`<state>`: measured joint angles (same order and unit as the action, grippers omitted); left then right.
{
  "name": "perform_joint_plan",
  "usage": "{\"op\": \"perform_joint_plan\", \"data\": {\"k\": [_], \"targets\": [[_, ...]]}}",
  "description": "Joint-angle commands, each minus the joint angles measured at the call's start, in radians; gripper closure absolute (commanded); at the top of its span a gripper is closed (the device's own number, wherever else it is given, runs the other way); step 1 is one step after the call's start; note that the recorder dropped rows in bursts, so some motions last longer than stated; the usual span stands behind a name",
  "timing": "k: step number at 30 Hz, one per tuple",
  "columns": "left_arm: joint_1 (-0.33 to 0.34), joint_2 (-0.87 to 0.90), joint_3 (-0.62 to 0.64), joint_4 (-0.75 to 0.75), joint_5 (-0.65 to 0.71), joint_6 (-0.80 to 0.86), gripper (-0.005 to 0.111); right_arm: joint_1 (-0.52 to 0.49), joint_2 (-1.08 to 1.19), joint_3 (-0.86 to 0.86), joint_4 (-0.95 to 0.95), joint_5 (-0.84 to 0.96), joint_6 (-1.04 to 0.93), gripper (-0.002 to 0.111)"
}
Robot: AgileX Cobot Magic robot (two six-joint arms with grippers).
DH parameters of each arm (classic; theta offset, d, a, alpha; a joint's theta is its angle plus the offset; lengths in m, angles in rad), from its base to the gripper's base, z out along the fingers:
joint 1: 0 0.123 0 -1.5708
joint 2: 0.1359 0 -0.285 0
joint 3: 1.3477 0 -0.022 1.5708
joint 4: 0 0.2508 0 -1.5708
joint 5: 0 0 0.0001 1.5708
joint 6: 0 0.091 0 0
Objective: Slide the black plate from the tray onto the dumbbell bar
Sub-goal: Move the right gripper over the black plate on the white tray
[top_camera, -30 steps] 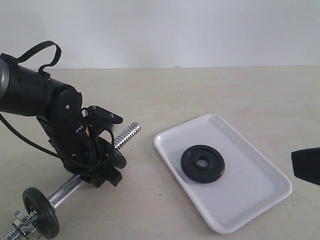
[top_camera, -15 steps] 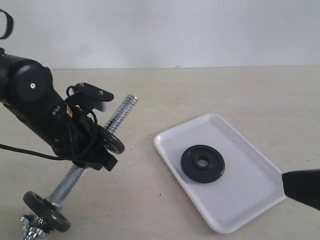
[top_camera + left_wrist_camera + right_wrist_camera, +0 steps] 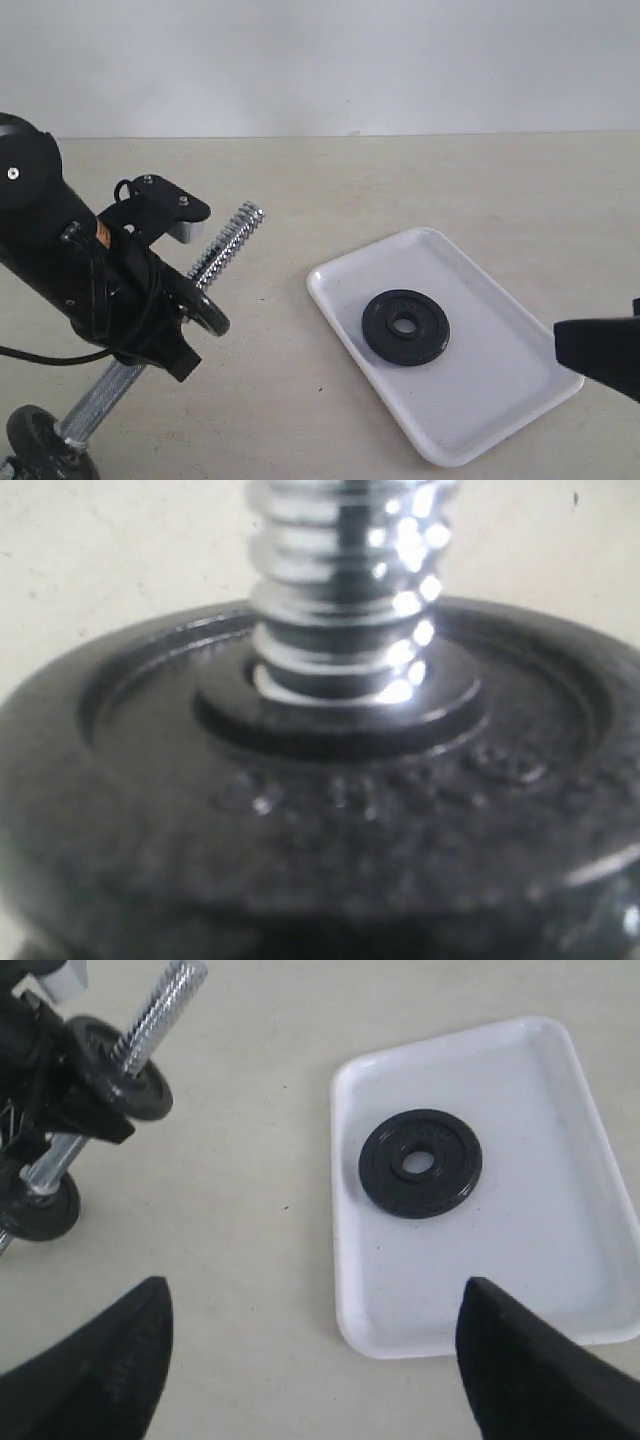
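Observation:
The black plate (image 3: 405,327) (image 3: 420,1163) lies flat in the middle of the white tray (image 3: 500,385) (image 3: 560,1100). The dumbbell bar (image 3: 226,250) (image 3: 158,1008) (image 3: 345,580) is tilted, its bare threaded end pointing up toward the tray. My left gripper (image 3: 196,322) is shut on it at a black disc (image 3: 210,312) (image 3: 320,850) (image 3: 128,1082) threaded on the bar; that disc hides the fingers in the left wrist view. My right gripper (image 3: 315,1360) is open and empty, hovering off the tray's near corner.
A second black disc (image 3: 38,445) (image 3: 40,1210) sits at the bar's low end by the table's front left edge. One dark right finger (image 3: 600,355) shows at the right edge of the exterior view. Beige tabletop (image 3: 290,400) lies between bar and tray.
My left arm has swung leftward and tipped the bar steeper, its threaded end rising and its low end sinking out of view. The right gripper has crept in from the right.

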<state>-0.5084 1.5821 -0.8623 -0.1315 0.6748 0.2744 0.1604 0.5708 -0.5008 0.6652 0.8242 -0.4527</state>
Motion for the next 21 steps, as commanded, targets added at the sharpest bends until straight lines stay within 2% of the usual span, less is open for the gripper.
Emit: {"op": "perform_joint_plan", "data": {"k": [1, 3, 5, 8, 12, 17, 21], "targets": [[-0.004, -0.049, 0.009, -0.114, -0.033, 0.072, 0.102, 0.0, 0.011, 0.003, 0.01, -0.073, -0.01, 0.046], [-0.004, -0.049, 0.014, -0.18, -0.045, 0.128, 0.102, 0.0, 0.032, 0.003, 0.017, -0.084, -0.01, 0.053], [-0.004, -0.05, 0.014, -0.236, -0.058, 0.171, 0.102, 0.0, 0.069, 0.001, 0.018, -0.083, -0.019, 0.056], [-0.004, -0.05, 0.014, -0.303, -0.069, 0.23, 0.102, 0.0, 0.146, 0.001, 0.039, -0.089, -0.032, 0.052], [-0.004, -0.05, 0.014, -0.319, -0.072, 0.239, 0.102, 0.0, 0.252, 0.001, 0.051, -0.113, -0.035, 0.045], [-0.004, -0.05, 0.014, -0.321, -0.074, 0.25, 0.102, 0.0, 0.352, -0.001, 0.083, -0.152, -0.072, 0.045], [-0.004, -0.05, 0.014, -0.321, -0.081, 0.25, 0.102, 0.0, 0.404, -0.001, 0.18, -0.195, -0.19, 0.045]]}}
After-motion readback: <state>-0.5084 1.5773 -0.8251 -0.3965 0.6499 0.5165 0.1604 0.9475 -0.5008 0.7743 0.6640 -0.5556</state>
